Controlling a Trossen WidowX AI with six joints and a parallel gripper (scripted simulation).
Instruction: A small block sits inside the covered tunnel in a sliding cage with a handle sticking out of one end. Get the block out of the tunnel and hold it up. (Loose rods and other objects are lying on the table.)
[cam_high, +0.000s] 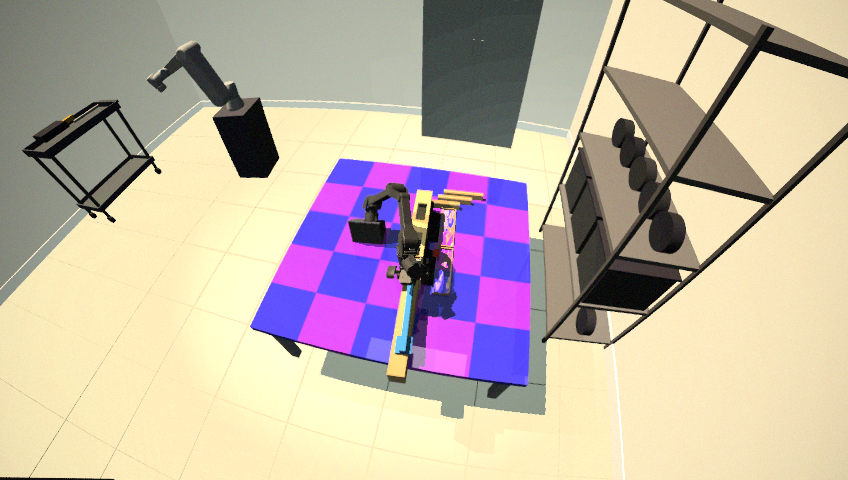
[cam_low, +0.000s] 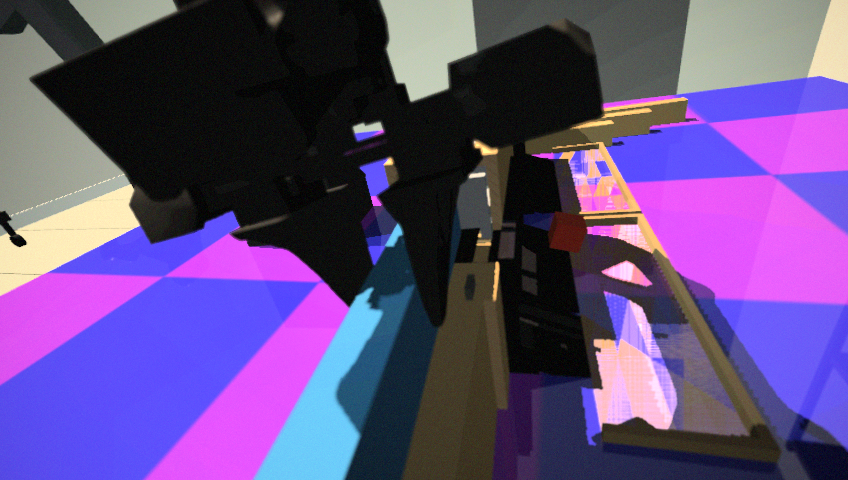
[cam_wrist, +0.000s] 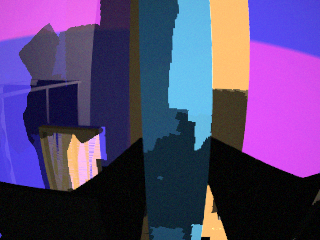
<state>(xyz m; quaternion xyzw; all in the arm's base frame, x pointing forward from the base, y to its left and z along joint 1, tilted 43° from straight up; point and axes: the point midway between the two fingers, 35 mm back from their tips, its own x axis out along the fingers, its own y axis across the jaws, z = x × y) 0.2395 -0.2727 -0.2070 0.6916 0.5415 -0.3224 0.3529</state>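
Top view, clock set on the gripper (cam_high: 410, 284) (cam_low: 395, 312) (cam_wrist: 177, 139): fingers are pinching the blue bar (cam_high: 405, 315) (cam_low: 321, 380) (cam_wrist: 192, 65), one finger per side. Wrist view has the bar running 12 to 6 between the fingers. Top view, bar runs toward 6 along the wood channel (cam_high: 397, 366) (cam_low: 452, 380) (cam_wrist: 230, 50); channel end pokes past the near edge of the table (cam_high: 499, 309).

Red block (cam_high: 436, 252) (cam_low: 567, 231) at about 2 o'clock, by the black panel (cam_low: 547, 333); not in the gripper. Can't tell if it's the tunnel block or what it rests on. Tunnel inside mostly hidden by the arm.

Wood frame (cam_high: 454, 237) (cam_low: 708, 344) at 2, clear patterned panes, right of the black panel. Loose rods (cam_high: 464, 193) (cam_low: 654, 113) at 1, side by side on the checkered top. Arm base (cam_high: 367, 231) at 11.

Background: cabinet (cam_high: 479, 71) between 12 and 1, shelf rack (cam_high: 708, 121) at 2, cart (cam_high: 74, 133) at 10, second arm (cam_high: 205, 74) between 10 and 11 on a black pedestal (cam_high: 246, 142).
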